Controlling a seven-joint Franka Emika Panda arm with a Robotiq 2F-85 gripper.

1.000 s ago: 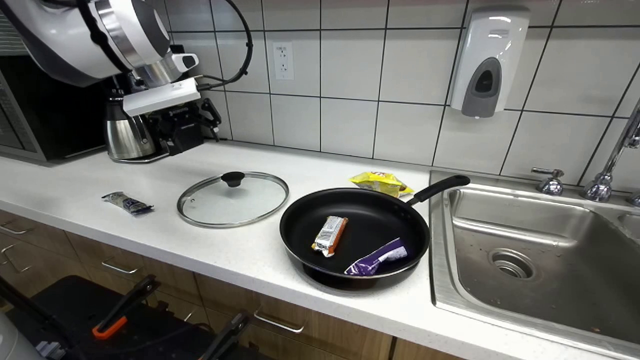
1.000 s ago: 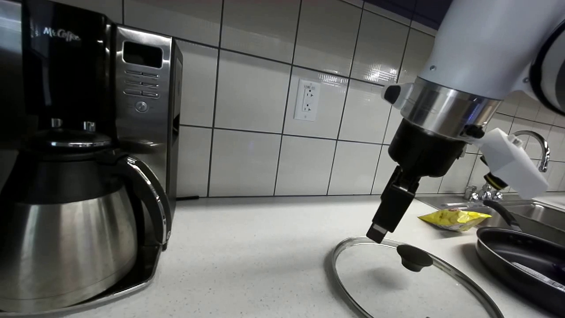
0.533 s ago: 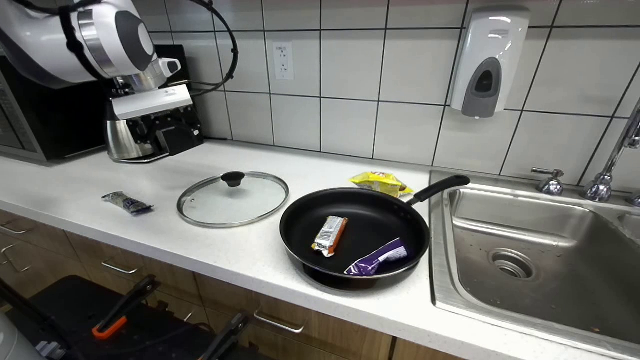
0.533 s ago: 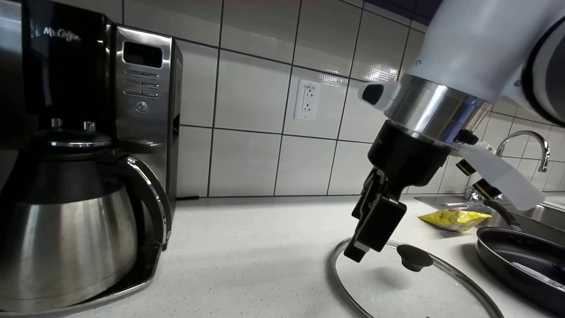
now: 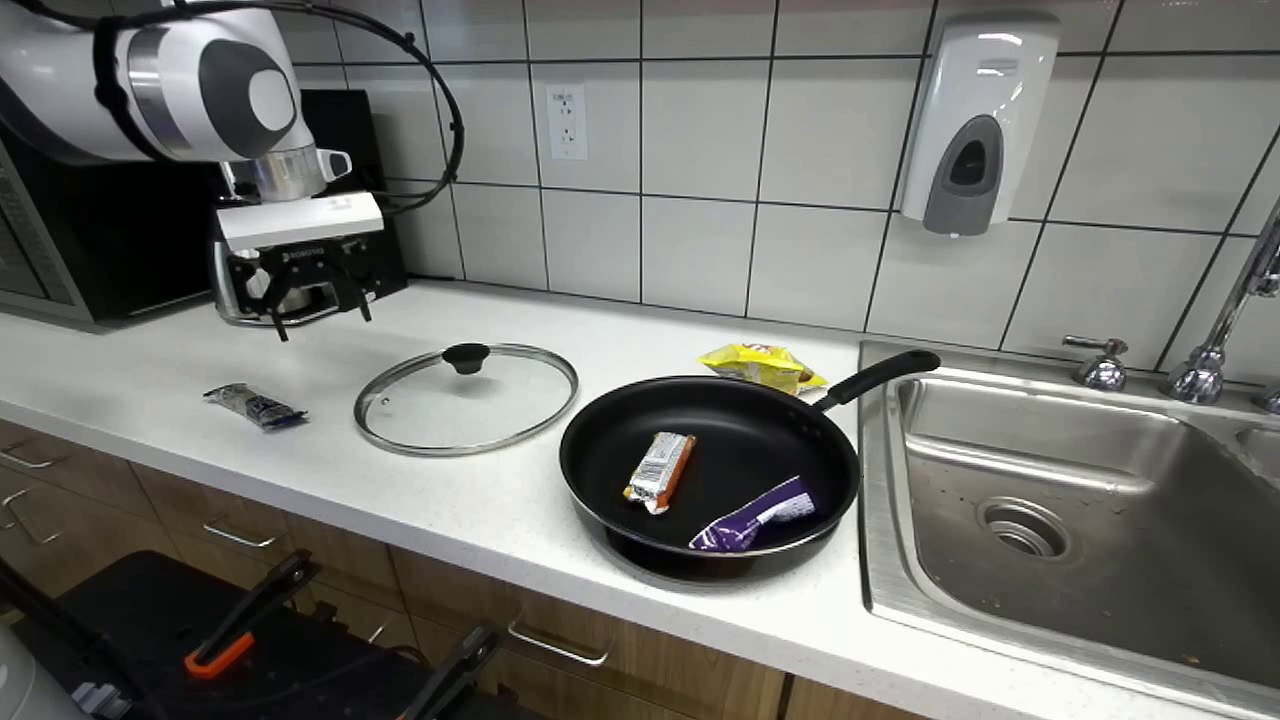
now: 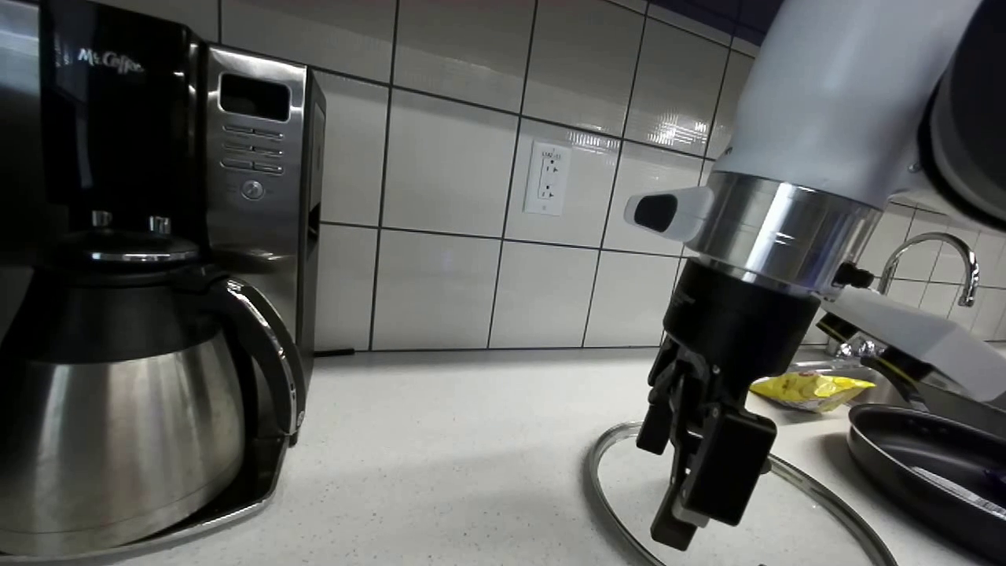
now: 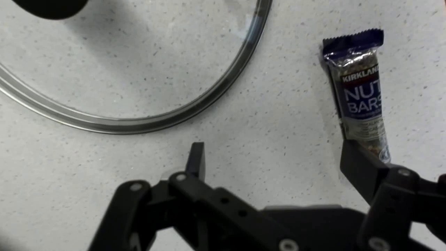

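My gripper (image 7: pixel 274 150) is open and hangs in the air above the counter, with nothing between its fingers. Its fingertips point down in both exterior views, and in an exterior view the gripper (image 5: pixel 324 326) is in front of the coffee carafe. A wrapped nut bar (image 7: pixel 360 94) with a dark blue label lies on the counter; in the wrist view the right finger (image 7: pixel 362 167) overlaps its lower end, apparently from above. Left of the bar in that view lies a glass lid (image 7: pixel 136 126) with a metal rim. Its black knob (image 5: pixel 465 358) faces up.
A black pan (image 5: pixel 715 415) holds an orange-and-white packet (image 5: pixel 660 472) and a purple wrapper (image 5: pixel 755 517). Behind it lies a yellow bag (image 5: pixel 760 367), beside the steel sink (image 5: pixel 1010 440). The coffee maker (image 6: pixel 259 181) with its steel carafe (image 6: pixel 126 440) stands against the tiled wall.
The gripper has swung from a sideways tilt to point more nearly straight down. In the exterior views it has come lower, and the arm has shifted left. Items on the counter have stayed put.
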